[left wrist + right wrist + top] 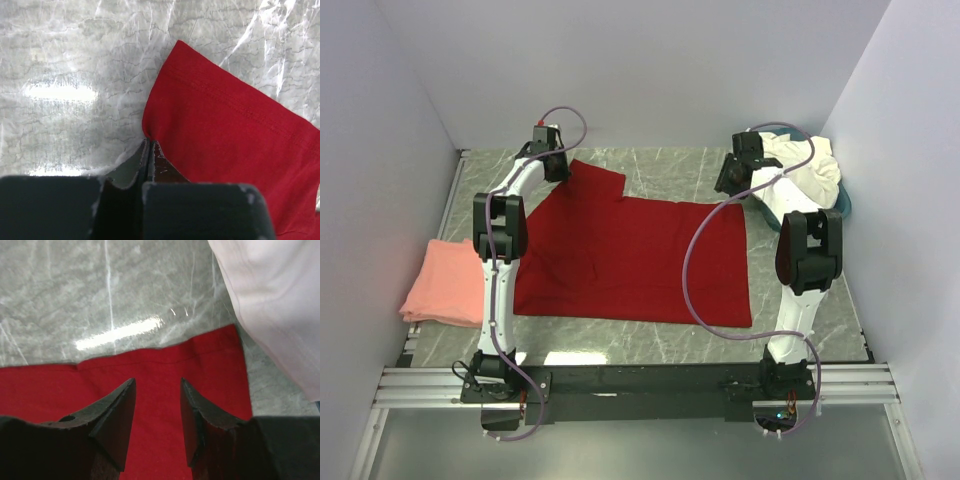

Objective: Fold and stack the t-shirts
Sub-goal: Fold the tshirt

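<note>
A deep red t-shirt [630,260] lies spread flat in the middle of the table. My left gripper [560,165] is at its far left sleeve, shut on the sleeve's edge; in the left wrist view the red cloth [225,145] puckers where the closed jaws of the left gripper [149,142] meet. My right gripper [730,180] hovers open over the shirt's far right corner [50,390], with nothing between its fingers [120,410]. A folded salmon-pink t-shirt [442,285] rests at the left edge. Cream-white t-shirts [805,170] are heaped at the far right, and one [280,300] shows in the right wrist view.
The cream-white heap sits in a blue basin [845,205] against the right wall. White walls close in the left, back and right sides. A metal rail [640,385] with both arm bases runs along the near edge. Purple cables loop over each arm.
</note>
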`<state>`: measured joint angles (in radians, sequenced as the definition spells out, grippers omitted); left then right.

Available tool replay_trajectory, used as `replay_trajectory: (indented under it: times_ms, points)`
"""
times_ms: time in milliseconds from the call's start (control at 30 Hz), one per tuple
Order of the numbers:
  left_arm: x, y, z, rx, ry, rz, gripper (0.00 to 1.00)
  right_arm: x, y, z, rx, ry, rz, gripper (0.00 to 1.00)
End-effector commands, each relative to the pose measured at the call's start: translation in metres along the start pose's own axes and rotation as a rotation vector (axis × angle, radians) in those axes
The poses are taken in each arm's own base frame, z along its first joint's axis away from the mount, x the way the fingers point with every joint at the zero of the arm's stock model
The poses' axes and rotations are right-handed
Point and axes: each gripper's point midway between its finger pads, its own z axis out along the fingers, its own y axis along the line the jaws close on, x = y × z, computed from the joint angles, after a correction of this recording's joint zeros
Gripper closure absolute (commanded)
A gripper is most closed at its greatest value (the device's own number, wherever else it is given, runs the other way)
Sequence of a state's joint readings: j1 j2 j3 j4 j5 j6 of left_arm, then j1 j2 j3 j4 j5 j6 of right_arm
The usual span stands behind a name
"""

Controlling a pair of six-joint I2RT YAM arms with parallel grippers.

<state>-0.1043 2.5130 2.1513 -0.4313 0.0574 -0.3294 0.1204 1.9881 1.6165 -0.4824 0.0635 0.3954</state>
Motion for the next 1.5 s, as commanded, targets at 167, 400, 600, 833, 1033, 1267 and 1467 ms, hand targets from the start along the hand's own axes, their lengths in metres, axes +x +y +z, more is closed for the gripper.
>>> replay_trajectory:
  times_ms: [167,400,600,833,1033,1267,1467]
  points:
    - [-0.051,0.011,-0.044,-0.096,-0.160,-0.025,1.00,-0.004,-0.006,-0.012,0.044,-0.033,0.003,0.53]
    - [-0.072,0.023,-0.061,-0.114,-0.216,-0.061,1.00,-0.001,-0.023,0.005,0.110,-0.016,0.001,0.52]
    - [-0.071,0.028,-0.060,-0.131,-0.213,-0.063,1.00,0.002,-0.033,0.024,0.126,0.015,0.000,0.52]
    - [-0.070,0.032,-0.059,-0.135,-0.208,-0.067,1.00,-0.006,-0.032,0.045,0.142,0.006,-0.017,0.52]
    - [-0.071,0.036,-0.060,-0.143,-0.208,-0.067,0.99,-0.018,-0.043,0.055,0.197,0.006,-0.014,0.51]
    - [-0.070,0.036,-0.059,-0.142,-0.206,-0.068,1.00,-0.015,-0.040,0.065,0.196,0.070,-0.014,0.51]
    - [-0.070,0.037,-0.058,-0.139,-0.204,-0.069,1.00,-0.001,-0.045,0.074,0.218,0.132,-0.006,0.51]
